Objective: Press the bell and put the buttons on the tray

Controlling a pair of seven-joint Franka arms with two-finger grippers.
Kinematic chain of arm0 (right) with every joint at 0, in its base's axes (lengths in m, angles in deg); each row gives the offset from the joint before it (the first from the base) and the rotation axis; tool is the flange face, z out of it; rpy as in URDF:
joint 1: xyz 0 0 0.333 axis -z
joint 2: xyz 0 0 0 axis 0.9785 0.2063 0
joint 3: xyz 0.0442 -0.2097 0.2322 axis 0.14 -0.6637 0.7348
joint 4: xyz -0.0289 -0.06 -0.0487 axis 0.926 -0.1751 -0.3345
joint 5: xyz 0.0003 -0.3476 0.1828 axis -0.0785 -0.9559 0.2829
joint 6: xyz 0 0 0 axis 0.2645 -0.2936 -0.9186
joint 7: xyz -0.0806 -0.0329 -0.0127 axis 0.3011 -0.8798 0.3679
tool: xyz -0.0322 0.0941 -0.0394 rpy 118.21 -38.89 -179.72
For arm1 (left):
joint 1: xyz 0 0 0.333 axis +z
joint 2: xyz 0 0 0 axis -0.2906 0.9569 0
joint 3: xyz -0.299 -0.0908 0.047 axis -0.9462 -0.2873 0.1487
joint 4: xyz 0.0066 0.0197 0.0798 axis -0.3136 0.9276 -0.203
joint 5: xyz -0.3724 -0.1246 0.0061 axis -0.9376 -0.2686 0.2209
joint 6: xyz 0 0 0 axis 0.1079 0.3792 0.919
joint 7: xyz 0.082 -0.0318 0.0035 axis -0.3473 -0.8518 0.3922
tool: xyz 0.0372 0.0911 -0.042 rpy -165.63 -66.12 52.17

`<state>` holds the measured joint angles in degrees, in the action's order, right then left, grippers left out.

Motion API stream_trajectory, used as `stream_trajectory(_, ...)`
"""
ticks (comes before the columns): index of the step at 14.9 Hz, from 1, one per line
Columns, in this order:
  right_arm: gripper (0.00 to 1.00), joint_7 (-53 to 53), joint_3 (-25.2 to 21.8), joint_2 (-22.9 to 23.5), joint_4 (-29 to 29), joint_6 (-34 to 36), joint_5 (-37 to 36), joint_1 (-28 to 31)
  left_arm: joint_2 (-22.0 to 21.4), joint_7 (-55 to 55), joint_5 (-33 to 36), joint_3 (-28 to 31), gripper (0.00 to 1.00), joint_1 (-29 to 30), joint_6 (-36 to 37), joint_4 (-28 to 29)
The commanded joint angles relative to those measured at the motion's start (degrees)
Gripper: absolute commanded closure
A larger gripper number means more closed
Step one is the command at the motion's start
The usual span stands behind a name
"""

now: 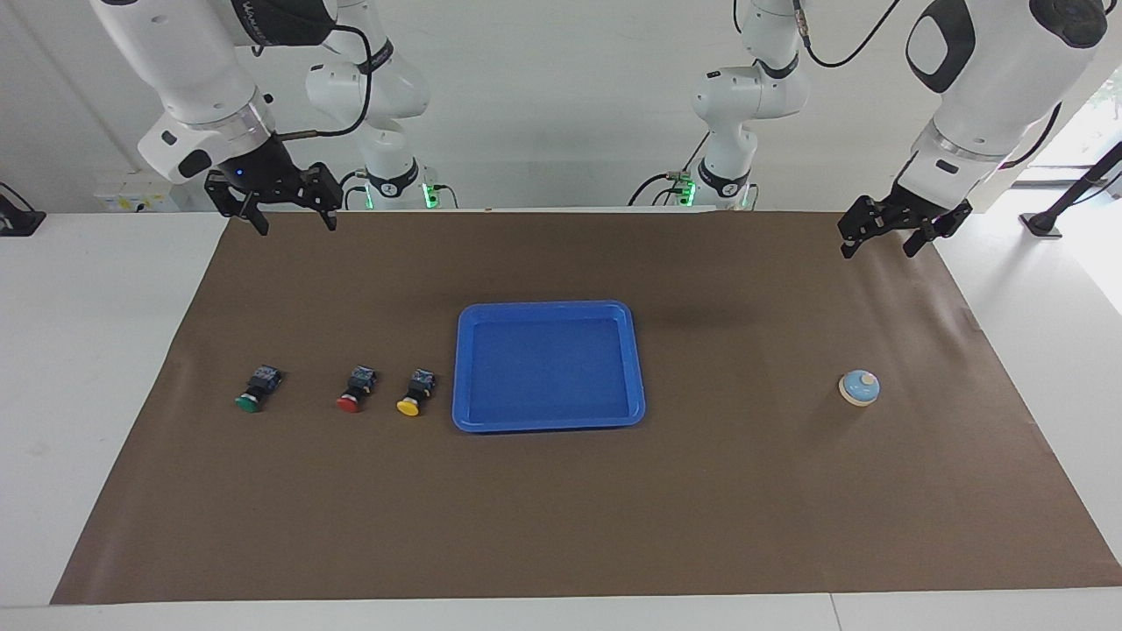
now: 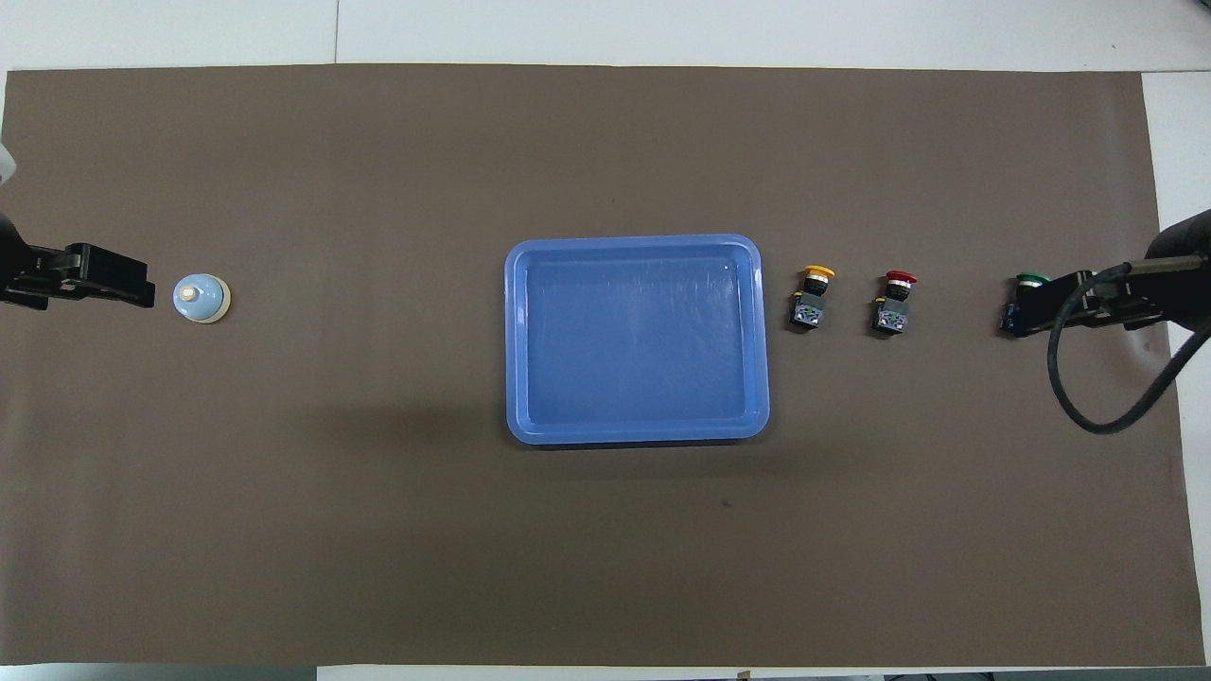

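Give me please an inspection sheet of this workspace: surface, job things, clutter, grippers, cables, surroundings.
Surface: brown mat over a white table.
Job things: blue tray mid-mat, nothing in it; green button, red button and yellow button in a row toward the right arm's end; bell toward the left arm's end.
Clutter: nothing seen.
Grippers: left gripper and right gripper open, raised, holding nothing.
Cables: black cable looping off the right arm.
Surroundings: white wall.

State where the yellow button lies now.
The yellow button lies on the brown mat beside the blue tray, between it and the red button.
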<state>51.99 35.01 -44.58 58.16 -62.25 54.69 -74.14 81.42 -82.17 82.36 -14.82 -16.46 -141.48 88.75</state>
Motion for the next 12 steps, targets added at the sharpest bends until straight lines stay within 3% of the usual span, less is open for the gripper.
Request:
stream_trajectory(1, 0.00, 1.2, 1.0, -0.9, 0.9, 0.0, 0.6, 1.4, -0.9, 0.6, 0.2, -0.1, 0.00, 0.1, -0.3, 0.5)
stream_trajectory(7, 0.00, 1.2, 1.0, -0.9, 0.9, 0.0, 0.6, 1.4, -1.3, 1.1, 0.1, -0.2, 0.00, 0.0, -0.5, 1.1)
stream_trajectory(8, 0.00, 1.1, 1.0, -0.9, 0.9, -0.1, 0.6, 1.4, -1.3, 1.0, 0.1, -0.3, 0.24, 0.3, -1.6, 1.5)
stream_trajectory(9, 0.00, 1.1, 1.0, -0.9, 0.9, -0.1, 0.6, 1.4, -1.9, 0.7, 0.1, -0.3, 0.83, 0.8, -3.1, 2.8)
stream_trajectory(10, 0.00, 1.2, 1.0, -0.9, 0.9, 0.0, 0.6, 1.4, -2.3, 0.7, 0.1, -0.3, 1.00, 0.8, -4.2, 4.7)
stream_trajectory(12, 0.00, 1.2, 1.0, -0.9, 0.9, 0.0, 0.6, 1.4, -2.3, 0.7, 0.1, -0.3, 1.00, 0.8, -6.6, 6.9)
